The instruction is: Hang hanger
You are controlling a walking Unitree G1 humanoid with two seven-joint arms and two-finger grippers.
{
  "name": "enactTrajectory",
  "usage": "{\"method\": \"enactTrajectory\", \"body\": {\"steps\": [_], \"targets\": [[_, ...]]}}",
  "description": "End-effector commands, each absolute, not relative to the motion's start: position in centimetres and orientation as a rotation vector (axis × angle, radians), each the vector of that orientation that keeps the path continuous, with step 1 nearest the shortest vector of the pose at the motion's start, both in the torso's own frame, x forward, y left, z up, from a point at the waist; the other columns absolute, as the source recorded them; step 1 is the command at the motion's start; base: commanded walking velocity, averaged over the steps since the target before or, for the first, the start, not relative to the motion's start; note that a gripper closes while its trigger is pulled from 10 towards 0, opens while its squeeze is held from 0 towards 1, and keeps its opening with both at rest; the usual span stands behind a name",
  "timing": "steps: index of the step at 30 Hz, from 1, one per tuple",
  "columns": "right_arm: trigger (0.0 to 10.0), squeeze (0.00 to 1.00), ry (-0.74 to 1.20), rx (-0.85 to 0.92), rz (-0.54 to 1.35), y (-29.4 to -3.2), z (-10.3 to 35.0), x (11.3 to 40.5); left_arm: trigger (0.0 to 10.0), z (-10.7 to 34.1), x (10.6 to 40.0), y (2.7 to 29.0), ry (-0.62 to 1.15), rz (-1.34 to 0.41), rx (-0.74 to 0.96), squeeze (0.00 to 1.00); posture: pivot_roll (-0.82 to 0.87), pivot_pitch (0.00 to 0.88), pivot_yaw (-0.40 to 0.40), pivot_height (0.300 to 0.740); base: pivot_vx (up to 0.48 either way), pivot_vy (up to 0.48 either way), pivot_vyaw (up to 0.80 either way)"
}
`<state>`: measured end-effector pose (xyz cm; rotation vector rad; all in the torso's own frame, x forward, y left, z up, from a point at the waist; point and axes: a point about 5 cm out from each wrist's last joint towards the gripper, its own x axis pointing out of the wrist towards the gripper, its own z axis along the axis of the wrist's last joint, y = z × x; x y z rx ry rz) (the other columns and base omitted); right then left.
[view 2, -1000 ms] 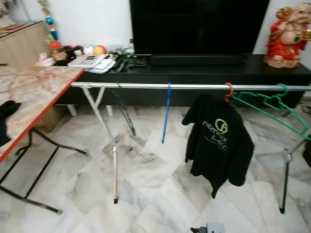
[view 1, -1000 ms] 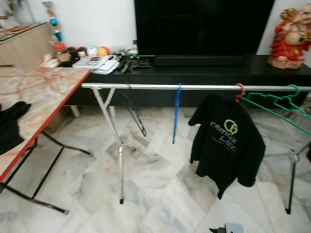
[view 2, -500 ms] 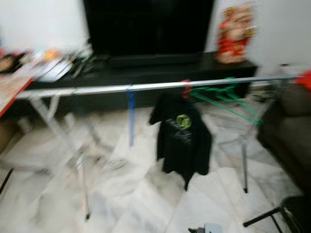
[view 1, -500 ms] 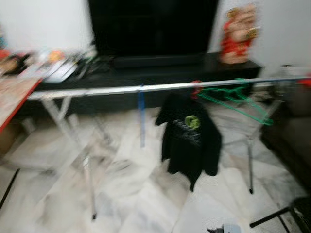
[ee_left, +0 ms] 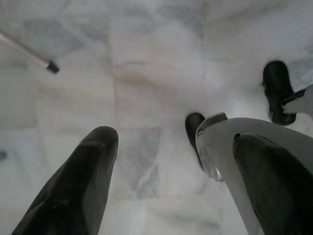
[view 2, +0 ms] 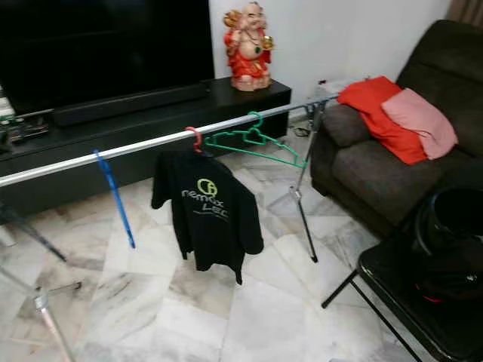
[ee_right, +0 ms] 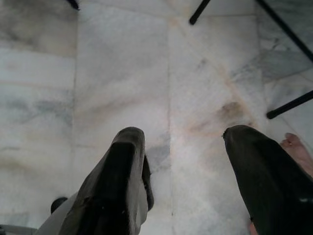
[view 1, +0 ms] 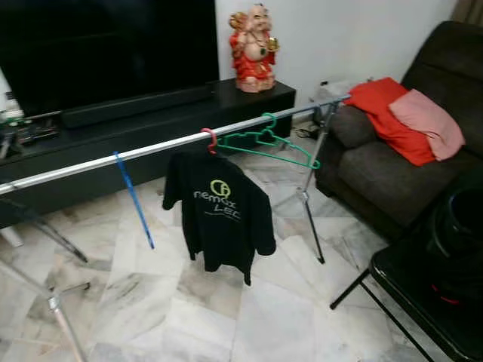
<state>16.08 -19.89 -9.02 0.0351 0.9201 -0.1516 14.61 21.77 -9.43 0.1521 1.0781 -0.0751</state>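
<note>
While both arms hang idle over the floor point(ee_right: 122, 73), left gripper point(ee_left: 171, 161) and right gripper point(ee_right: 186, 161) spread empty, green hanger point(view 1: 275, 143) and shirt point(view 1: 219, 219) hang on the rail point(view 1: 90, 164).

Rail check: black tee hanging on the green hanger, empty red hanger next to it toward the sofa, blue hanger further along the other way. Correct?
Colours are swapped. The black tee hangs on the red hanger; the empty one next to it toward the sofa is the green hanger. The blue hanger is further along the rail the other way, as you said. The left eye view shows it.
</note>
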Motion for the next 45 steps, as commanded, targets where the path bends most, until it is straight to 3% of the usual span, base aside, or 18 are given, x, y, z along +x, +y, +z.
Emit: {"method": "enactTrajectory", "body": {"steps": [1,41,45], "targets": [[10.0,0.0,0.927,0.04,-0.141,-19.48,-9.06,16.2,10.0,-9.77,13.56,22.09,1.112,-0.057,0.148,0.0,0.12,0.0,0.011,0.74,0.0,0.0,-0.73],[10.0,0.0,0.887,0.044,-0.155,-19.2,-8.83,16.6,10.0,-9.7,13.41,22.41,1.09,-0.034,0.141,0.0,0.1,0.0,0.025,0.74,0.0,-0.036,-0.73],[10.0,0.0,0.866,0.043,-0.154,-19.25,-8.68,16.8,10.0,-9.71,13.42,22.33,1.09,-0.035,0.121,0.0,0.1,0.0,0.025,0.74,0.0,0.0,0.0]]}}
